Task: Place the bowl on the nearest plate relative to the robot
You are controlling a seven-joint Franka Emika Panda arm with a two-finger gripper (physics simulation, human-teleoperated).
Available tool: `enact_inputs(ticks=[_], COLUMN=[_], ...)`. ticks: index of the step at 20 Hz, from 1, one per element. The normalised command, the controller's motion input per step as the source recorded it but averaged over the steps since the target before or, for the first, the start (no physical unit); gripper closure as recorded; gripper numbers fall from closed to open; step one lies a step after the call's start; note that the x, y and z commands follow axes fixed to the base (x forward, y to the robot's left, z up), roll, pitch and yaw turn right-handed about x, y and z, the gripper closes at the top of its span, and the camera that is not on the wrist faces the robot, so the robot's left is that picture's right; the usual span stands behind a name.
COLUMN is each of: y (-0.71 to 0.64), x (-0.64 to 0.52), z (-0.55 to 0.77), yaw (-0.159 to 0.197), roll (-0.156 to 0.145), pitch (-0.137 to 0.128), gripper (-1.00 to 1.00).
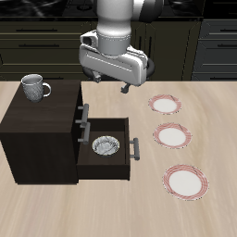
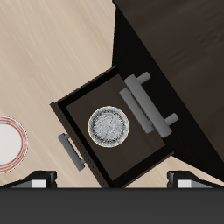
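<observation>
The bowl [image 1: 106, 145] is small, white-grey and speckled inside. It sits in the open drawer [image 1: 121, 123] of a dark cabinet, and it also shows in the wrist view [image 2: 110, 127]. Three red-rimmed plates lie in a row on the table beside the cabinet. One plate [image 1: 167, 105] is farthest back, closest to the robot's base. Another plate [image 1: 171, 136] is in the middle and the third plate [image 1: 186, 181] is nearest the front edge. My gripper [image 1: 109, 85] hangs high above the drawer, open and empty. Its fingertips [image 2: 35, 182] are spread wide.
The dark cabinet [image 1: 37, 130] stands on the table with a grey-white handled mug [image 1: 35, 87] on its top. The drawer's handle [image 1: 135, 149] juts toward the plates. One plate's edge [image 2: 7, 142] shows in the wrist view.
</observation>
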Motion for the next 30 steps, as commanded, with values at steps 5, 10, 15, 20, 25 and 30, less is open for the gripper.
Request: enact_inputs(ticks=[5,10,15,20,25,30], y=[-0.16,-0.06,-0.13,0.01,0.11,0.09], x=[0.09,0.02,-0.04,-0.02,-0.08,-0.03], z=[-0.19,-0.19,-0.14,-0.17,-0.20,-0.21], yaw=[-0.201,-0.198,-0.233,-0.093,-0.007,-0.037], roll=[0.003,0.004,0.007,0.007,0.024,0.042], pitch=[-0.002,-0.005,-0.019,-0.001,-0.009,-0.021], gripper=[-1.00,-1.00,-1.00,-1.00,-1.00,-1.00])
